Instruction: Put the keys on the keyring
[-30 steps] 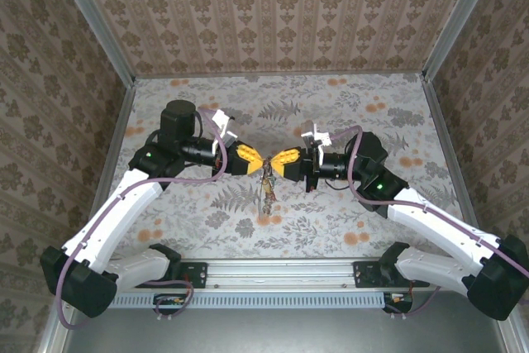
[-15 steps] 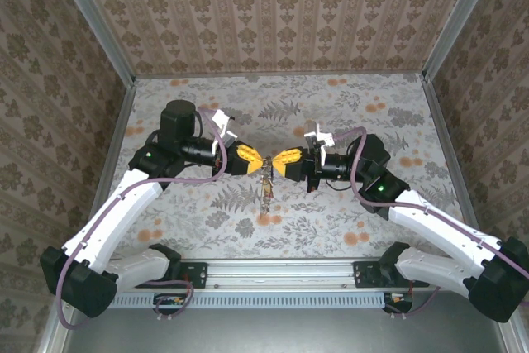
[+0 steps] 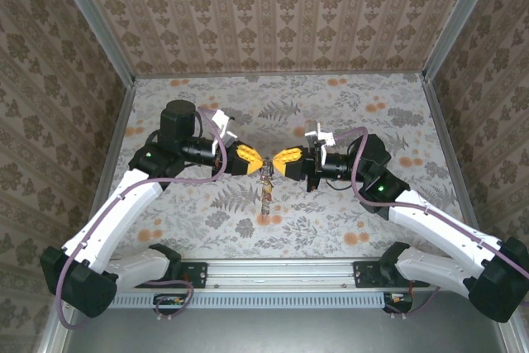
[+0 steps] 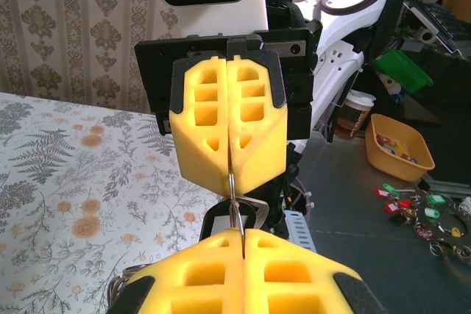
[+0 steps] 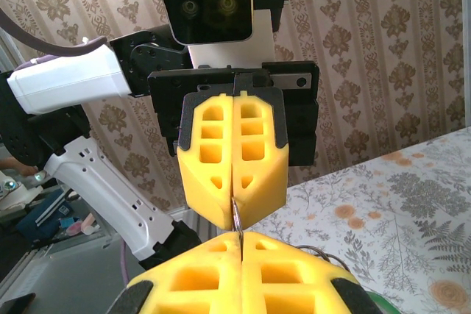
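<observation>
One keyring [image 3: 266, 176] is held in the air over the floral counter [image 3: 347, 212], caught at the tips of the left pincer [image 3: 259, 161]. Its long axis is seen in the top view running from the left pincer's tips toward the near edge of the counter, with the keys [image 3: 264, 197] bunched at the far end of that line. The keys are too small to be counted. Two pincers are counted. The right pincer [image 3: 276, 161] is met tip to tip by the left pincer. Both are pressed together, each pinching a thin grey metal edge of the keyring [image 4: 232, 198] that is seen passing straight from one closed seam to the other. From the left wrist, the left pincer [image 4: 243, 236] is seen below the right pincer [image 4: 231, 171].
</observation>
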Controlling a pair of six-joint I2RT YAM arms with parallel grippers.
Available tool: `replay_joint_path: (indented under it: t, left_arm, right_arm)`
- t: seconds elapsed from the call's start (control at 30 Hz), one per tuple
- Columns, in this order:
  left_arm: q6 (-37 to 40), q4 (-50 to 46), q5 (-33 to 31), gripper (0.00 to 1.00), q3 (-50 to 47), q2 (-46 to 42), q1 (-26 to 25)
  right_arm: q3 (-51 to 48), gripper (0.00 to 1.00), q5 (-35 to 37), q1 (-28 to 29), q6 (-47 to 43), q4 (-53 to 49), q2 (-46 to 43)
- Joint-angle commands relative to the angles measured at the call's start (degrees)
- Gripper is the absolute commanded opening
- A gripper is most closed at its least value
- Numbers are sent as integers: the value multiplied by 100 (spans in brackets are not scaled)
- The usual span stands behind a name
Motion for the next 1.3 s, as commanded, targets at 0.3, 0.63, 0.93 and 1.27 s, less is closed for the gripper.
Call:
replay_joint_path:
  t: [0.3, 0.63, 0.93, 1.27]
  left_arm:
    - [-105, 238, 325, 0, -1, -189, -13]
    - [-118, 256, 340, 0, 4, -170, -4]
    - [-1120, 1603, 746, 0, -284, -249, 198]
    - [-1361, 1774, 730, 0, -212, -172, 172]
  right_arm:
    - [-73, 0, 64, -34, 140, 433, -17]
    - [-106, 0, -10, -25, 248, 479, -39]
    - [-368, 0, 90, 10, 580, 1159, -93]
    - [-685, 0, 519, 107, 1255, 2861, 252]
